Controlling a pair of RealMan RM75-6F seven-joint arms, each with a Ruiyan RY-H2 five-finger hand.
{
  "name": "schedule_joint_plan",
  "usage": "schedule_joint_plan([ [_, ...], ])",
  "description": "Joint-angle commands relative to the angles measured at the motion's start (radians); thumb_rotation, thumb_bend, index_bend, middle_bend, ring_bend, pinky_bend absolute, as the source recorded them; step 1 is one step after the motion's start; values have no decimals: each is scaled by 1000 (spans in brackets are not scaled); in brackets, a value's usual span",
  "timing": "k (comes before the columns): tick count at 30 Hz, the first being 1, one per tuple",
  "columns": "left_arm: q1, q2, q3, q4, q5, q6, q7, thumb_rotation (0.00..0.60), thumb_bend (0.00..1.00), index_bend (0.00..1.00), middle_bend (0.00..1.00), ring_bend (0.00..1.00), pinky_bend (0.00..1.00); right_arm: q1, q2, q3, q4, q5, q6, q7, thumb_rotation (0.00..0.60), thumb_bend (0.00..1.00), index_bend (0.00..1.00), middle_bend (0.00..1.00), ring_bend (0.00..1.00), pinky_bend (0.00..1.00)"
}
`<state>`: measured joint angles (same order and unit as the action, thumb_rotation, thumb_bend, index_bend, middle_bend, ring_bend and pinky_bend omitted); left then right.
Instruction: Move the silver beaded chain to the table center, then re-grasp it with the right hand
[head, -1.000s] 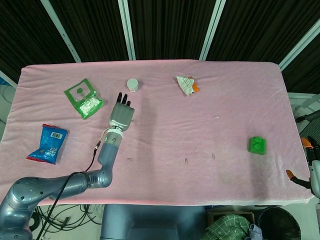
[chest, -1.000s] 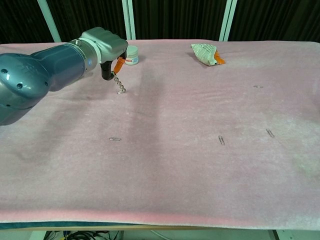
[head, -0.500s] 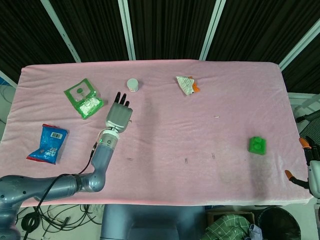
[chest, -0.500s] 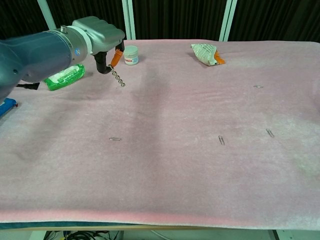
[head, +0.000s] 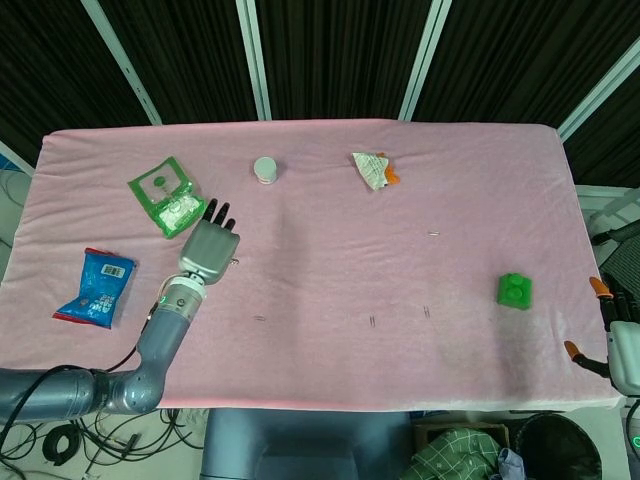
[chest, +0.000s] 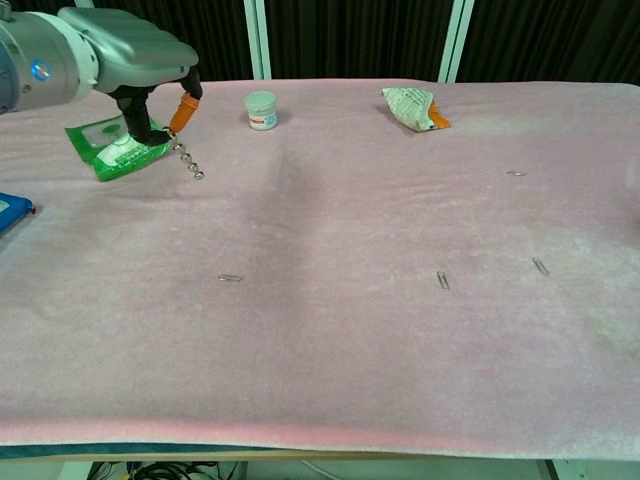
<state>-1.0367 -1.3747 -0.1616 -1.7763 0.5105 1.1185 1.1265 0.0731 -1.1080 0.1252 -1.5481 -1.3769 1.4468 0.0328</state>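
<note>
Pinching the silver beaded chain (chest: 187, 162), left robot hand (chest: 130, 50) — chain dangling; right robot hand (head: 612, 340) at table edge — grip unclear

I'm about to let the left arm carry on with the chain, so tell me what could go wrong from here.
1. The chain dangles from only a pinch under the left robot hand, so it may slip out before it reaches the table center.
2. It hangs close to the green packet and could snag or drag it.
3. The right robot hand sits off the table's right edge, a long reach for the re-grasp, and small beads on the pink cloth may be hard to pick up.
</note>
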Motion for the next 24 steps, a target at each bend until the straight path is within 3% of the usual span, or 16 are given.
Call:
schedule_joint_plan([
  [1, 14, 34, 21, -54, -34, -5, -11, 600, 423, 635, 248, 0, 0, 0, -1, -1, -1, 0, 0, -2, 600, 136, 0, 0, 82, 223],
  [9, 2, 39, 66, -99, -69, -30, -4, 600, 423, 634, 247, 0, 0, -1, 0, 1, -2, 3, 2, -4, 600, 136, 0, 0, 82, 223],
  [24, -67, -30, 90, -108, -141, -23, 30, 600, 423, 635, 247, 0, 0, -3, 4, 4, -2, 0, 8, 8, 600, 136, 0, 0, 82, 223],
])
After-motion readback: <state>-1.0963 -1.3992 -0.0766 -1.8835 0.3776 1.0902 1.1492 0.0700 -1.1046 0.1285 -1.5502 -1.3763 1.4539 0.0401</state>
